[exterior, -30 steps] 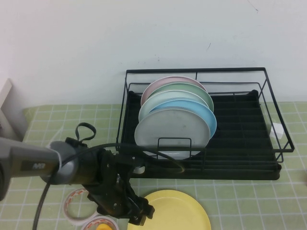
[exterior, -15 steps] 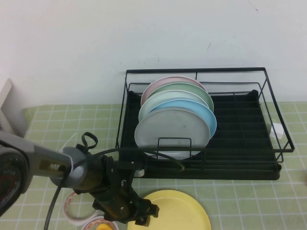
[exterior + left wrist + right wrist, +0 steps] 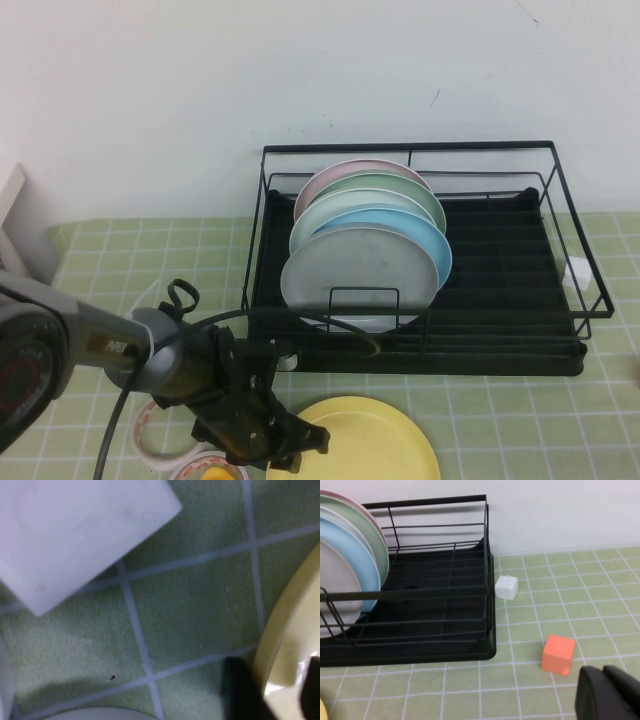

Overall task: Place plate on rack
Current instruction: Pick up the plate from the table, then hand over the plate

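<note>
Yellow plate [image 3: 358, 440] lies flat on my green-checked worktop [image 3: 500, 420], at the near edge, well in front of the rack [image 3: 420, 255]. My left tool [image 3: 300, 452] is down at the plate's left rim; in the left wrist view its dark fingers [image 3: 240, 690] stand on either side of the plate's edge [image 3: 287, 645], slightly parted around the rim, but I cannot tell whether they actually press on it. Just left of that tool, near the plate, sits a tape roll [image 3: 155, 435], with another round yellow-centred thing [image 3: 215, 470] half cut off at the frame edge. The left wrist view also catches a pale flat slab [image 3: 75, 535] lying on the worktop beside the plate.

My right tool [image 3: 610, 692] hangs off to the right of the rack, out of the high view; in its wrist view the two dark fingers [image 3: 592, 695] sit close together with nothing between them. An orange cube [image 3: 558, 654] rests on the worktop near the rack's right front corner, and a white cube [image 3: 506, 587] lies just beside the rack's right side, farther back.

Inside the rack, in its left half, five plates stand on edge, one behind another: a grey-white one [image 3: 360, 270] in front, then light-blue [image 3: 425, 232], pale mint [image 3: 315, 222], green [image 3: 415, 190] and pink [image 3: 320, 185] at the back. The rack's right half shows only its black tray base.
</note>
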